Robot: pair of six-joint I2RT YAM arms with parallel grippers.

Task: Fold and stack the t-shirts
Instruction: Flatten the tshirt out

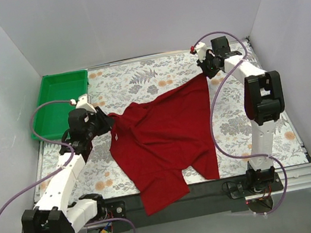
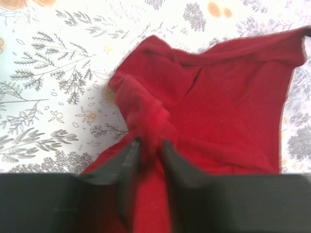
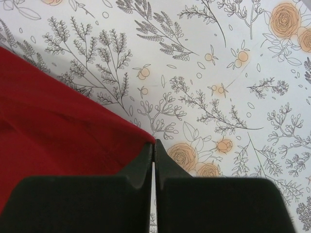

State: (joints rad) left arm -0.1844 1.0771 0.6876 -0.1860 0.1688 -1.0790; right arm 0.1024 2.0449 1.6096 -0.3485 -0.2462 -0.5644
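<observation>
The floral table (image 1: 137, 80) fills the middle of the top view. The dark red shirt (image 1: 165, 136) sprawls crumpled across its centre, with one end hanging over the near edge at lower centre. A green tray (image 1: 60, 103) sits at the upper left. At centre left, the left gripper (image 2: 148, 145) is opening at a bunched fold at the shirt's left edge. At upper right, the right gripper (image 3: 154, 145) has its fingers together, apparently nipping the shirt's stretched corner, though the cloth between them is hard to see.
</observation>
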